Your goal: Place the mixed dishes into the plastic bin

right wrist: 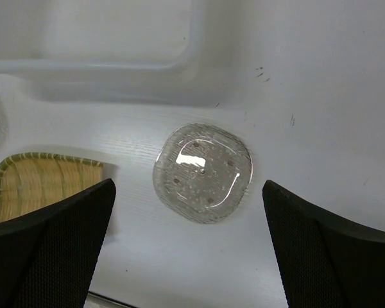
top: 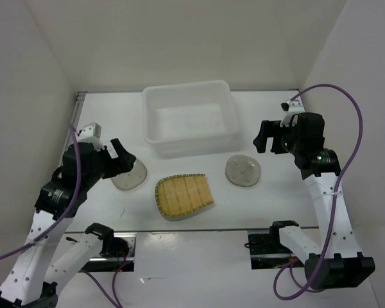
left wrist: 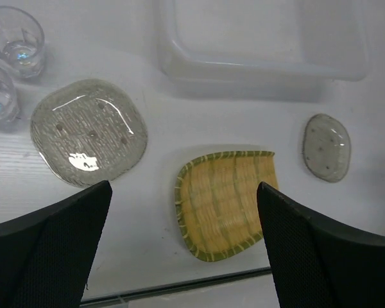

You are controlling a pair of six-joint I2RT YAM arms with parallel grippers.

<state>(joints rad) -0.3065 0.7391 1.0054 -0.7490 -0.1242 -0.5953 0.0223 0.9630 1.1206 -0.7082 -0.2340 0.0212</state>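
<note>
The white translucent plastic bin stands at the back middle and nothing shows in it. A tan grid-patterned plate lies in front of it. One round greyish translucent plate lies left of the tan plate, partly under my left gripper. The other lies to the right. My right gripper hovers above and right of it. Both grippers are open and empty. In the left wrist view two clear glass cups stand beside the left plate. The right wrist view looks down on the right plate.
White walls enclose the table on the left, back and right. The table's near edge runs just below the tan plate. The bin's front wall is close behind the dishes. The cups are hidden by the left arm in the top view.
</note>
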